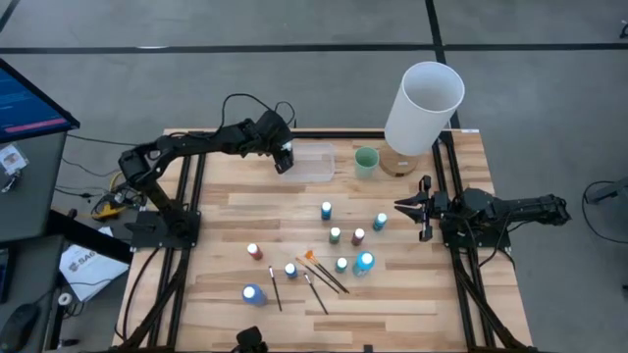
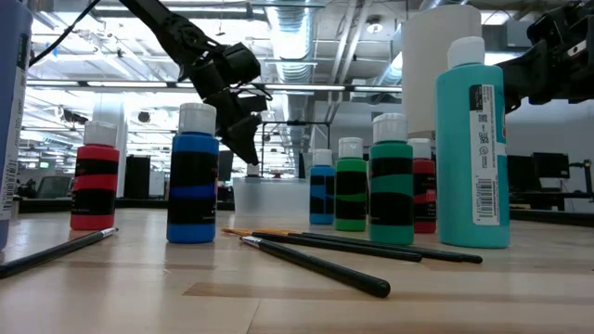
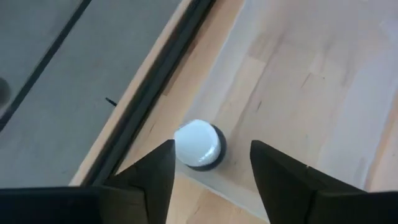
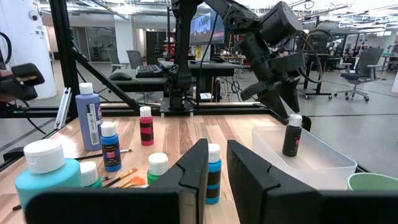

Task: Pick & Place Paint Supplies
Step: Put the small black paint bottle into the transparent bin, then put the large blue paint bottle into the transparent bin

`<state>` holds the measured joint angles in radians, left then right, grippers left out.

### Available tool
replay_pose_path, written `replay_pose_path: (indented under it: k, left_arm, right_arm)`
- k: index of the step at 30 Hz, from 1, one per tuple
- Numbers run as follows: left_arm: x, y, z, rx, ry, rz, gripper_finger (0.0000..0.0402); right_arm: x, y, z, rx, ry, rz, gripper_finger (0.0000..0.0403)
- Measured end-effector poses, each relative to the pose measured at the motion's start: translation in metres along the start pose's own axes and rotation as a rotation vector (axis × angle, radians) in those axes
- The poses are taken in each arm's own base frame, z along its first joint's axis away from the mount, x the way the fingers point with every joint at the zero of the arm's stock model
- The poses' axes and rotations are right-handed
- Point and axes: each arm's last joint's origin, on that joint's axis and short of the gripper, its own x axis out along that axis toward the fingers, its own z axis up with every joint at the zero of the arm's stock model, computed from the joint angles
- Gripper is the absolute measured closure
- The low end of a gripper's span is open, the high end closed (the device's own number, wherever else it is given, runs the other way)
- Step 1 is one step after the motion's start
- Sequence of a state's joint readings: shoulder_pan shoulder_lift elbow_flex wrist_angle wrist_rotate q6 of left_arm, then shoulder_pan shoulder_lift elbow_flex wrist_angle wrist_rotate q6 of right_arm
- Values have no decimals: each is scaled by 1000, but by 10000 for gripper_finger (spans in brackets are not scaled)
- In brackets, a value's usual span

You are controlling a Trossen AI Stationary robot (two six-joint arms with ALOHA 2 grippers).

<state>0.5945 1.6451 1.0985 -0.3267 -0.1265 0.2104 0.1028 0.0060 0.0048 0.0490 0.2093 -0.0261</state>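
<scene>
So the left gripper [image 4: 287, 107] is hanging over the clear plastic tray [image 4: 323, 163] at the table's far edge, fingers spread apart around a small dark paint bottle [image 4: 292, 135] standing upright in it. Right gripper [image 1: 410, 207] just waits near the table's right side, fingers nearly together, holding nothing.
</scene>
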Motion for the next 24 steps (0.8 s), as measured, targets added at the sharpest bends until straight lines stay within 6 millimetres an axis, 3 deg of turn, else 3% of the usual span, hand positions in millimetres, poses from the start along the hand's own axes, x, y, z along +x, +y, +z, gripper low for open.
replay_pose_path:
  k: [4, 10, 16, 24]
  left_arm:
    - [-26, -2, 9, 5, -82, 4, 176]
    - [-102, -17, 15, 33, -225, -36, 147]
    - [-174, -48, -6, 18, -256, -182, 139]
    - [-238, -107, -42, 132, -294, -546, 139]
  right_arm:
    - [0, 0, 0, 0, 1, 0, 349]
    - [0, 0, 0, 0, 0, 0, 349]
    - [0, 0, 0, 0, 1, 0, 349]
    - [0, 0, 0, 0, 0, -1, 349]
